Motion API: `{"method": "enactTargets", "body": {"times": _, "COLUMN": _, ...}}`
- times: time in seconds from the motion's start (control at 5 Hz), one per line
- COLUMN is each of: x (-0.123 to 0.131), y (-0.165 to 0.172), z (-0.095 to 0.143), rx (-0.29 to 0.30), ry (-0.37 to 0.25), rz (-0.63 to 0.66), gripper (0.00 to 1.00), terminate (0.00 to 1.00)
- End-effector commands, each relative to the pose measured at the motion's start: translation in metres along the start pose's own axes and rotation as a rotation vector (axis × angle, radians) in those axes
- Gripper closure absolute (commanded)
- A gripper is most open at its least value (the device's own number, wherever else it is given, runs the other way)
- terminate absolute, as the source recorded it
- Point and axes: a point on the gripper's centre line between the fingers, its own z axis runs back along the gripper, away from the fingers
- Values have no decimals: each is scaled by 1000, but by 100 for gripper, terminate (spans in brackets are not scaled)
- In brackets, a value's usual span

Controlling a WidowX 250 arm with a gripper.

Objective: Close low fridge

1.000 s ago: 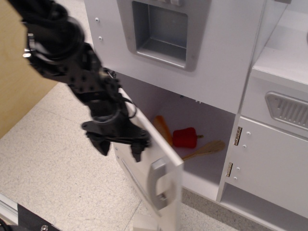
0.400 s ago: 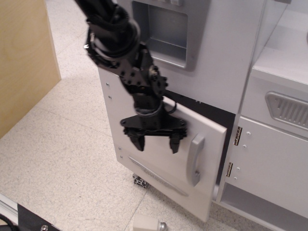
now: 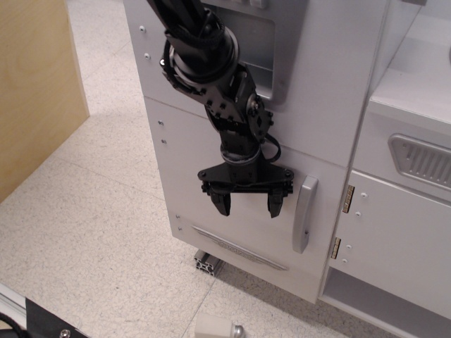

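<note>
The low fridge door (image 3: 211,176) is a large plain white panel and lies flush with the cabinet front. Its grey vertical loop handle (image 3: 304,213) is at the right edge, next to two silver hinges (image 3: 347,198) of the neighbouring door. My black gripper (image 3: 249,205) is open and empty. It points down against the door face, just left of the handle. The fridge's inside is hidden behind the door.
Above the door is a white panel with a recessed grey dispenser (image 3: 264,49), partly hidden by my arm. At right is a smaller white door with a ribbed grey panel (image 3: 421,160). A wooden board (image 3: 35,84) stands at left. A metal foot (image 3: 209,264) sticks out below the cabinet.
The door has swung from wide open, with food visible inside, to flush with the cabinet. My gripper has moved right with it, staying open.
</note>
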Motion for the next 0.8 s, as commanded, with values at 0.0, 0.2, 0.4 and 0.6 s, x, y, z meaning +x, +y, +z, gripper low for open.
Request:
{"method": "enactTargets", "body": {"times": 0.0, "x": 3, "y": 7, "z": 25, "rx": -13, "ry": -72, "rz": -26, "gripper": 0, "terminate": 0}}
{"method": "enactTargets", "body": {"times": 0.2, "x": -9, "y": 16, "z": 37, "rx": 6, "ry": -67, "rz": -58, "gripper": 0, "terminate": 0}}
{"method": "enactTargets", "body": {"times": 0.4, "x": -12, "y": 19, "z": 45, "rx": 17, "ry": -59, "rz": -69, "gripper": 0, "terminate": 0}}
{"method": "enactTargets", "body": {"times": 0.6, "x": -12, "y": 19, "z": 45, "rx": 17, "ry": -59, "rz": -69, "gripper": 0, "terminate": 0}}
